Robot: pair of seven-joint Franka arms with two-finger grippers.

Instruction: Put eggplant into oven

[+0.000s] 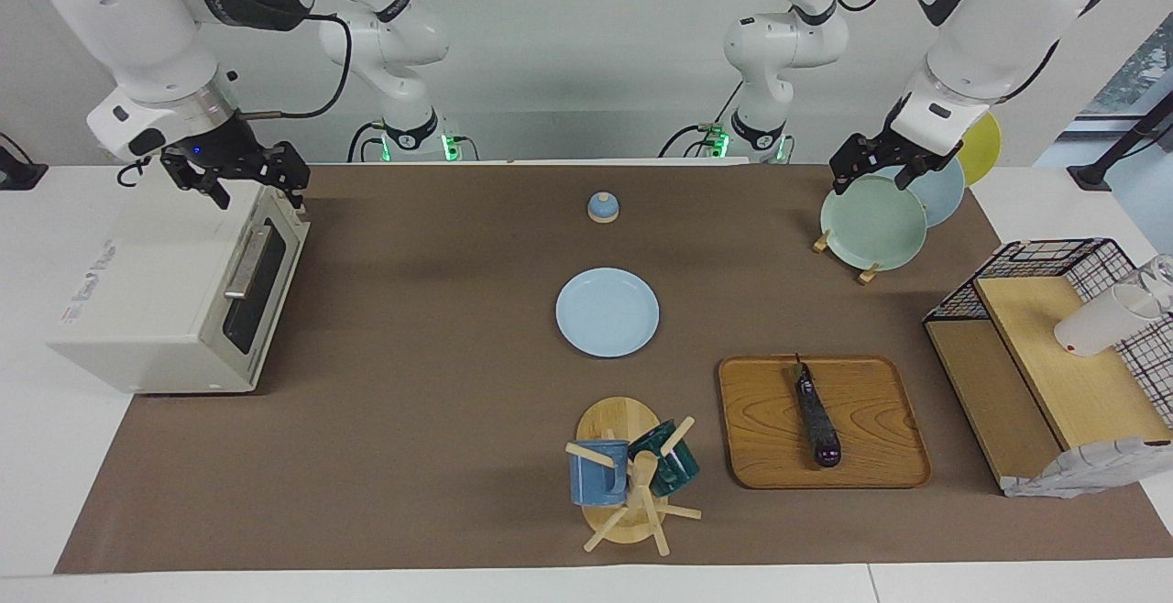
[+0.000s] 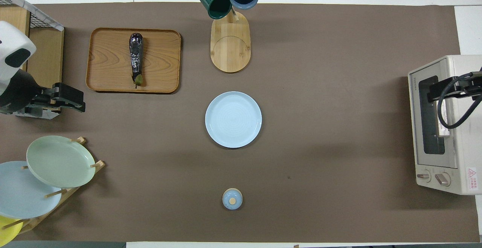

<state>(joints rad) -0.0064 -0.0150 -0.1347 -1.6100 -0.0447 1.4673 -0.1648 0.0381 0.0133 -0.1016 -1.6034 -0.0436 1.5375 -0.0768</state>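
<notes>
The eggplant [image 1: 816, 418] is dark purple and lies crosswise on a wooden tray [image 1: 880, 456] toward the left arm's end of the table; it also shows in the overhead view [image 2: 135, 56]. The cream oven [image 1: 165, 301] stands at the right arm's end with its glass door shut; it also shows in the overhead view [image 2: 452, 127]. My right gripper [image 1: 258, 192] hangs open and empty over the oven's top front edge, also seen from overhead [image 2: 433, 91]. My left gripper [image 1: 872, 180] hangs open and empty over the table beside the plate rack, apart from the eggplant; overhead shows it [image 2: 73, 100] too.
A light blue plate [image 1: 607, 312] lies mid-table. A mug tree [image 1: 632, 479] with two mugs stands beside the tray. A plate rack [image 1: 875, 223] holds several plates near the left arm. A small blue lidded pot [image 1: 602, 207] sits nearer the robots. A wire shelf [image 1: 1054, 356] stands at the left arm's end.
</notes>
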